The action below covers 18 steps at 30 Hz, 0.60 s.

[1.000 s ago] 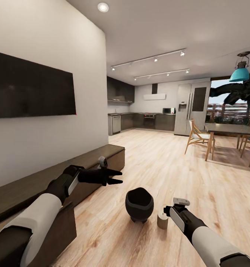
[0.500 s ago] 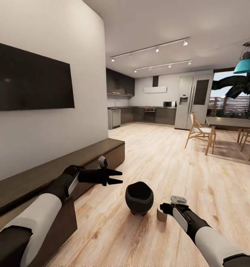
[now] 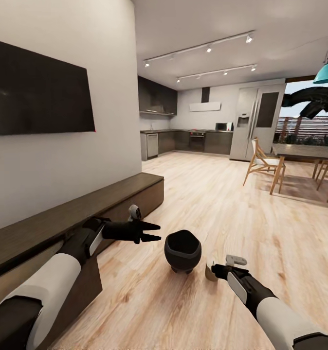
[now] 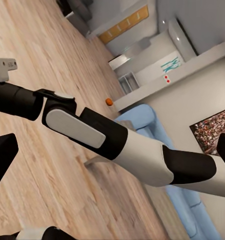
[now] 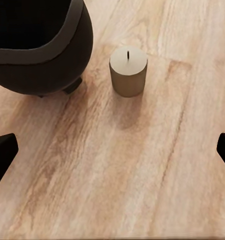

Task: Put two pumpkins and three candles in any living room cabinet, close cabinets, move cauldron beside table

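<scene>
The right gripper (image 3: 221,270) is wide open and holds nothing; it hangs just above a beige candle (image 5: 128,71) on the wooden floor (image 3: 232,218). The black cauldron (image 3: 182,251) stands beside the candle. The left gripper (image 3: 152,232), also open and empty, is near the dark cabinet (image 3: 86,214).

head forward, right wrist floorward (sharing cauldron (image 3: 183,250))

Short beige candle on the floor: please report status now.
Right gripper open, jaws spread above short beige candle, holding nothing. Left gripper open, empty. Candle upright on wood floor, just beside round black cauldron; cauldron crowds one side.
</scene>
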Available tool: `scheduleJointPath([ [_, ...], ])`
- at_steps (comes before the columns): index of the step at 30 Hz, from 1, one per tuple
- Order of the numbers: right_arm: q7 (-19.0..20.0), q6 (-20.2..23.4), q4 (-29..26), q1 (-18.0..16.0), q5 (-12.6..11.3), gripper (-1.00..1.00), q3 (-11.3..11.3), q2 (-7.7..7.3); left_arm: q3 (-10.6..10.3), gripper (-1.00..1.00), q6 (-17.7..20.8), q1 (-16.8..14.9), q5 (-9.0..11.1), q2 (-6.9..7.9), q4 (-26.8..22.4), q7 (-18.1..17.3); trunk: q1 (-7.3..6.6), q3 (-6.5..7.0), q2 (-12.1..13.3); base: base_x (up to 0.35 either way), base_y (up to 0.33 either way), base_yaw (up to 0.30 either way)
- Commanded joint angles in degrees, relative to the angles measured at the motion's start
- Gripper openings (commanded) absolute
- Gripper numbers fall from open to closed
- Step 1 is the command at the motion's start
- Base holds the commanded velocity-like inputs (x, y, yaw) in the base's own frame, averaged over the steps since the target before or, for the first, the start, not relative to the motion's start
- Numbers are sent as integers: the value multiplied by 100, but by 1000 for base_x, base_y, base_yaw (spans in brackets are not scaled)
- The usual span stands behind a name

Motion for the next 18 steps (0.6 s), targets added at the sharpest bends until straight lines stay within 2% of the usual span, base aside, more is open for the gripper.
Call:
scheduleJointPath([
  [1, -51, 28, -14, -2, -48, 100, 9, -6, -36, 100, 61, -5, 44, 8, 0, -8, 1, -29, -5, 0, 0, 0],
  [3, -151, 27, -18, -2, -24, 100, -110, 8, -36, 100, 61, -5, 44, 7, 0, -8, 6, -74, -8, 0, 0, 0],
  [4, -326, 26, -18, -2, -11, 100, -158, 16, -36, 100, 61, -5, 46, 8, 0, -8, 9, -96, -9, 0, 0, 0],
  [6, -610, 14, -21, -2, 1, 100, -195, 27, -35, 100, 61, -5, 48, 8, 0, -8, 14, -140, -12, 0, 0, 0],
  [11, -855, -13, -29, -2, -28, 100, -233, 14, -36, 100, 61, -5, 45, 7, 0, -8, 27, -251, -18, 0, 0, 0],
  [14, -804, -15, -29, 5, -43, 100, -244, 2, -35, 100, 61, -5, 44, 8, 0, -8, 34, -317, -22, 0, 0, 0],
  [18, -433, -17, -31, 22, -48, 100, -261, -14, -34, 100, 61, -5, 48, 8, 0, -8, 45, -406, -28, 0, 0, 0],
])
